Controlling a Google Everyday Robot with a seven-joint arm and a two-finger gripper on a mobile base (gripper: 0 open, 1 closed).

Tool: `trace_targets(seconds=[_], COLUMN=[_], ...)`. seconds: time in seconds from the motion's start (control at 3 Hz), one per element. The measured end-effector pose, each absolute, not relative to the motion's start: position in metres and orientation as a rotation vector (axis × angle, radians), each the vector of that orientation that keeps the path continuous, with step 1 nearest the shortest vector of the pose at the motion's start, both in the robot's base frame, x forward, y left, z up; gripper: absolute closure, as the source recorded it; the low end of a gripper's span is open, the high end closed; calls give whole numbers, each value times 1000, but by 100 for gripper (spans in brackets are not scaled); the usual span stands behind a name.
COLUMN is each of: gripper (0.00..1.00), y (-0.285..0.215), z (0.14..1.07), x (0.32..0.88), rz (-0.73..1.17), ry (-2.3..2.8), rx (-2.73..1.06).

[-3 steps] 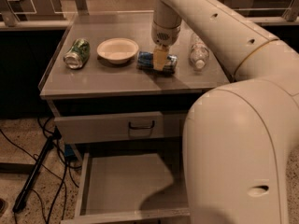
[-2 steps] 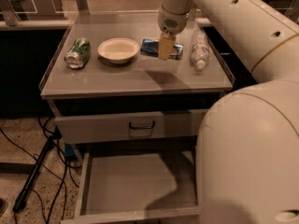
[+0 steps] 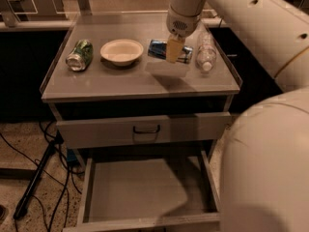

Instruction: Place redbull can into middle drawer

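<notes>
- Change since a second before: the redbull can [image 3: 157, 49] sat higher in view, closer to the counter's [image 3: 120, 83] back edge, with the gripper [image 3: 174, 56] risen along with it. The bowl, green can and bottle had not moved.
- Gripper, one: hung from the arm [image 3: 231, 13] over the back right part of the counter, its tan fingers pinched across the middle of the redbull can.
- Redbull can, one: blue and silver, held lying sideways between bowl and bottle, a shadow on the surface beneath it. Its lettering was too small to read.
- Green can [image 3: 79, 55], one: dented, on its side near the left edge. No label was legible.
- Bowl [image 3: 121, 51], one: pale, upright, between the green can and the redbull can.
- Plastic bottle [image 3: 206, 52], one: clear, lying near the right edge, just beside the gripper.
- Drawer front [image 3: 96, 132], one: closed under the counter's front edge, with a dark handle [image 3: 146, 129].
- Middle drawer [image 3: 125, 187], one: pulled open below that front, its bare grey floor showing.
</notes>
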State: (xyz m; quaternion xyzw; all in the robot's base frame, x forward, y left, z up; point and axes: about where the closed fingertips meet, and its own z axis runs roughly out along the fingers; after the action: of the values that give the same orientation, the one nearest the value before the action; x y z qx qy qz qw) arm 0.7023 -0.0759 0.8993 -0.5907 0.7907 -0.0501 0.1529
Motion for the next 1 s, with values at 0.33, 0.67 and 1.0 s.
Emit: trace_targets(seconds=[0.33,0.67,1.0], gripper=[100,100,100], y=[-89,-96,-92], z=[905,881,885], x=[657,601,610], rz=[-134,-75,-63], ry=[2324,2413,2388], rx=[-1635,-1628,-1614])
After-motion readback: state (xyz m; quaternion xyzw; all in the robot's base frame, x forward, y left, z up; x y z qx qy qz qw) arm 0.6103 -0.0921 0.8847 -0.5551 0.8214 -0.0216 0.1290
